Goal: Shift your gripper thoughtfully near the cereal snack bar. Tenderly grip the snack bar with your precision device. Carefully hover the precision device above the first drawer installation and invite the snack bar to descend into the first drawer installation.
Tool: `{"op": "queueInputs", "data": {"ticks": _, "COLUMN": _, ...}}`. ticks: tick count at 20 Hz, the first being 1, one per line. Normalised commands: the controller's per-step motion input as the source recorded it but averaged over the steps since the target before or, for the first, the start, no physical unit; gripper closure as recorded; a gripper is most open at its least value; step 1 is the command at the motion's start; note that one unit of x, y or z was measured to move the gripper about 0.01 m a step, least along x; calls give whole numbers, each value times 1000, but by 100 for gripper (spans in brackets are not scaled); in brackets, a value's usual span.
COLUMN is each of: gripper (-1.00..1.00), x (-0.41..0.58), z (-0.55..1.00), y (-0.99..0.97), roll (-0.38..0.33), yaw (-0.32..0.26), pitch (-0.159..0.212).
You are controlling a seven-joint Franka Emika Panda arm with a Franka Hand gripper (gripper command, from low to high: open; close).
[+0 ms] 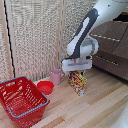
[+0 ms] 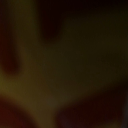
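Observation:
My gripper (image 1: 76, 70), a white boxy hand on the white and grey arm, sits right on the top end of the cereal snack bar (image 1: 78, 84). The yellow, orange and red packet stands upright on the wooden surface, beside the pink mug (image 1: 56, 76). I cannot tell whether the fingers grip the packet. The wrist view is a dark, olive blur with nothing readable. The dark brown cabinet (image 1: 112, 45) stands at the exterior view's right. I cannot pick out its top drawer clearly.
A red bowl (image 1: 45, 87) lies next to the mug. A red wire basket (image 1: 22, 100) stands at the exterior view's lower left. A pale slatted screen (image 1: 35, 35) runs behind them.

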Motion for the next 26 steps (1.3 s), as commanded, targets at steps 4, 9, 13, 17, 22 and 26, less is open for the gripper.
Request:
{"op": "queueInputs", "data": {"ticks": 4, "gripper": 100, "x": 0, "z": 0, "y": 22, "roll": -3, "yaw": 0, "pitch": 0}}
{"op": "queueInputs", "data": {"ticks": 9, "gripper": 100, "x": 4, "z": 19, "y": 87, "roll": -16, "yaw": -14, "pitch": 0}}
{"op": "queueInputs", "data": {"ticks": 13, "gripper": 100, "x": 0, "z": 236, "y": 60, "roll": -5, "yaw": -11, "pitch": 9}}
{"op": "queueInputs", "data": {"ticks": 17, "gripper": 100, "x": 41, "z": 645, "y": -39, "roll": 3, "yaw": 0, "pitch": 7}}
{"op": "queueInputs", "data": {"ticks": 22, "gripper": 100, "x": 138, "z": 927, "y": -14, "roll": 0, "yaw": 0, "pitch": 35}}
{"op": "queueInputs", "data": {"ticks": 26, "gripper": 100, "x": 199, "z": 1000, "y": 0, "roll": 0, "yaw": 15, "pitch": 67}}
